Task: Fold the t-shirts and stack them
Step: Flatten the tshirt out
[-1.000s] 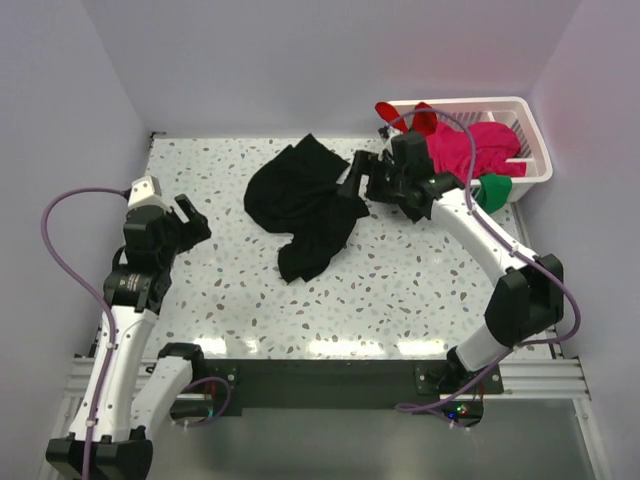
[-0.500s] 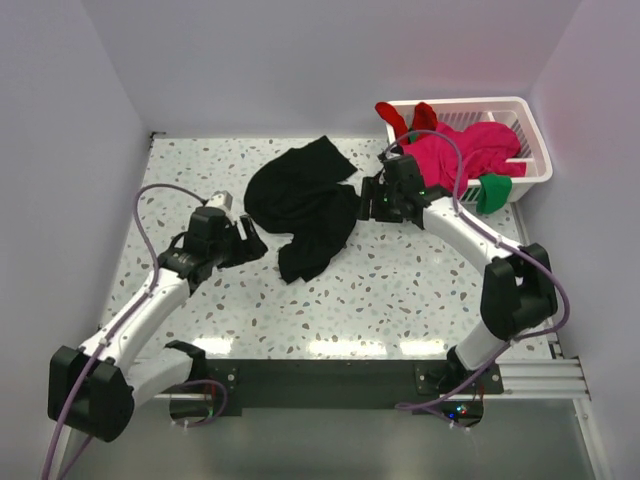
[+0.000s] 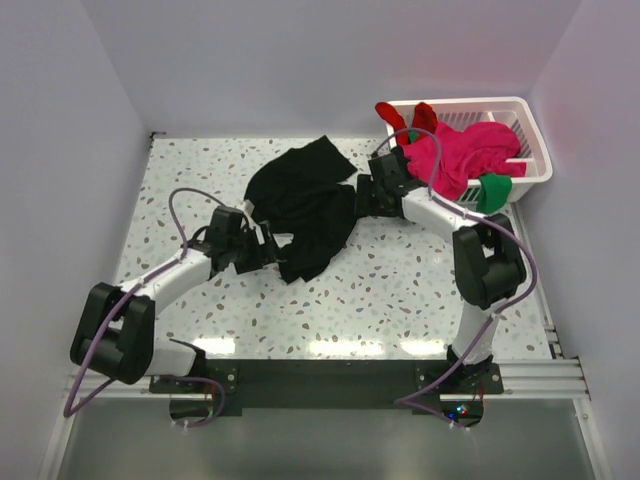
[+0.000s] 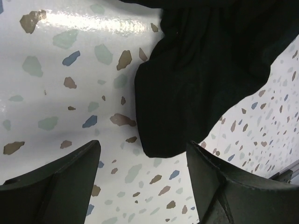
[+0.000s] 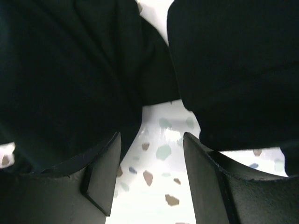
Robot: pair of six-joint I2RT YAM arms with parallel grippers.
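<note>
black t-shirt (image 4: 201,70) cloth lies just ahead of the left gripper (image 4: 142,148); its jaws stand wide and empty, the shirt's lower corner between them but unpinched. the right gripper (image 5: 149,135), jaws also apart, sits over folds at the shirt's right edge with nothing clamped. both arms have swung in onto the crumpled shirt, mid table (image 3: 420,280). grasping to spread it looks next.

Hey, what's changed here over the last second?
The left hand swung in from the left to the lower-left edge of the black t-shirt, open. The right hand eased lower at the shirt's right edge, also open. Neither grips it yet. The shirt stays crumpled about where it was, and the basket is unchanged.
</note>
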